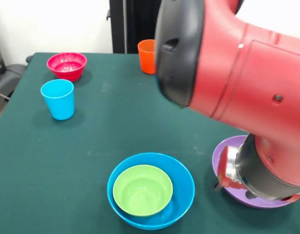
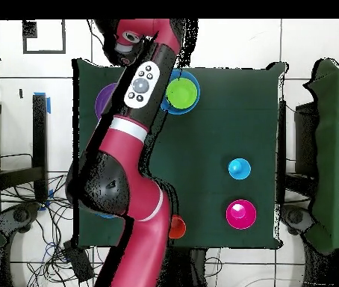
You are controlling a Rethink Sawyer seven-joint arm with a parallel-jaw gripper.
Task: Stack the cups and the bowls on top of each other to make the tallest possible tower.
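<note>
A lime green bowl sits nested inside a blue bowl at the table's near edge; the pair also shows in the overhead view. A purple bowl stands to their right, largely covered by the arm. My gripper reaches down into or just over this purple bowl, and the arm hides most of it. A light blue cup, a hot pink bowl and an orange cup stand apart at the far side.
The big red arm fills the right of the front view and crosses the table's left part in the overhead view. The green table is open between the far cups and the nested bowls.
</note>
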